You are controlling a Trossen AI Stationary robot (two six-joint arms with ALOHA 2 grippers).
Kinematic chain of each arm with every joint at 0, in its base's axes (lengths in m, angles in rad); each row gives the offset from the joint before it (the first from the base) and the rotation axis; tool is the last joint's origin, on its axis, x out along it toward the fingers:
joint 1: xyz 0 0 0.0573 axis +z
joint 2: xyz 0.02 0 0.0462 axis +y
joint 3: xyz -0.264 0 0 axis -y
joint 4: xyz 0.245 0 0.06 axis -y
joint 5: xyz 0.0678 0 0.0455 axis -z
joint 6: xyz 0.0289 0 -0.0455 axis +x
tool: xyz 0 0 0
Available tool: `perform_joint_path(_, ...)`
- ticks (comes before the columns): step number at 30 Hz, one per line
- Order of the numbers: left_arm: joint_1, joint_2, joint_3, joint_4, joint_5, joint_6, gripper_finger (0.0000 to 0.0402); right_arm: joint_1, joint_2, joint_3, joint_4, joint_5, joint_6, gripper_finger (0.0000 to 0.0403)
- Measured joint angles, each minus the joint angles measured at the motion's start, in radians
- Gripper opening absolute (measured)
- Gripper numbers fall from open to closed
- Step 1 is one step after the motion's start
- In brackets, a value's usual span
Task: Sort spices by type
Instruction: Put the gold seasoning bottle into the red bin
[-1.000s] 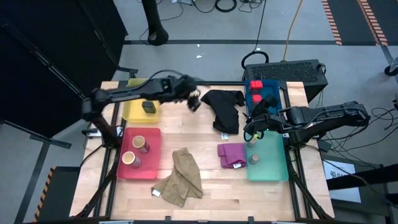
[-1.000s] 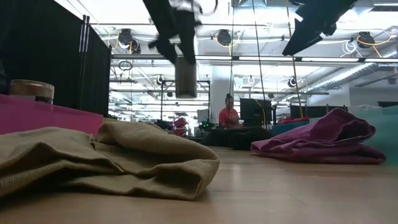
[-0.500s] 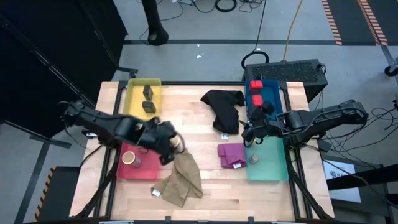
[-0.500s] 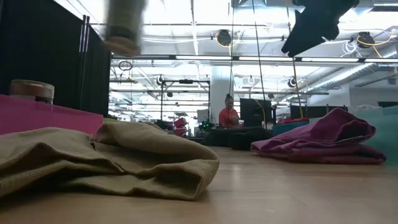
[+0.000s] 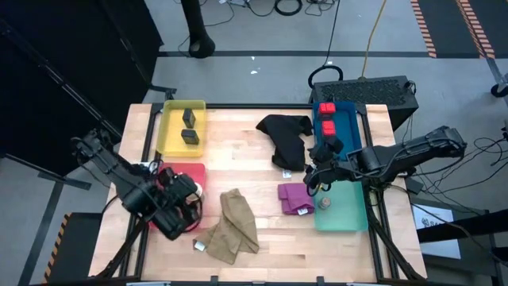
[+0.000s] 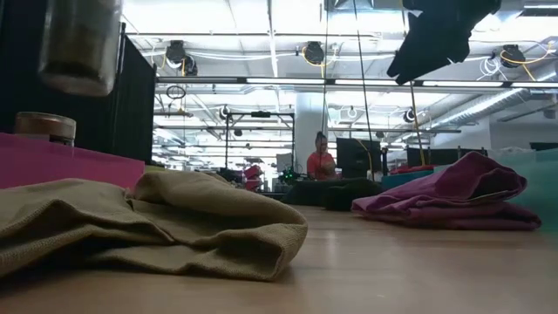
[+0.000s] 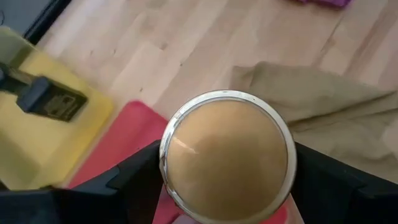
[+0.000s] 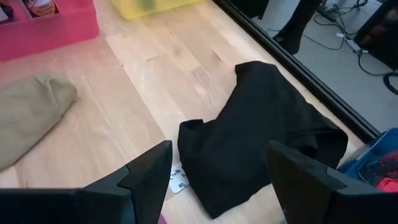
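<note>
Tabletop [image 5: 262,238]: your landmark is the red tray [image 5: 189,171] near its left edge. Your left hand [image 7: 227,186] hangs over that tray, clenched around a tan cylinder [image 7: 227,155]; the cylinder's long axis runs along the fingers, round end facing the wrist camera. Your right hand [image 8: 217,177] is well to the tray's right, over the black cloth [image 8: 261,137], fingers spread and holding nothing.

Wooden table [image 5: 246,151] under yellow tray [image 5: 171,137], red tray [image 5: 190,171], blue tray [image 5: 350,127], teal tray [image 5: 349,208], three cloths.
</note>
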Motion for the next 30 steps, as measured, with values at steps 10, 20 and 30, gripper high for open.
perform_joint_path(10, -0.125, -0.108, -0.253, 0.111, 0.022, -0.175, 0.0292, 0.001, 0.002, 0.0, 0.026, 0.002, 0.017, 0.0242)
perform_joint_path(20, -0.144, -0.161, -0.458, 0.264, 0.035, -0.254, 0.0292, 0.001, 0.003, 0.0, 0.034, 0.002, 0.02, 0.0242)
perform_joint_path(30, -0.146, -0.161, -0.568, 0.32, 0.06, -0.318, 0.0292, 0.001, 0.013, 0.0, 0.038, 0.002, 0.02, 0.0242)
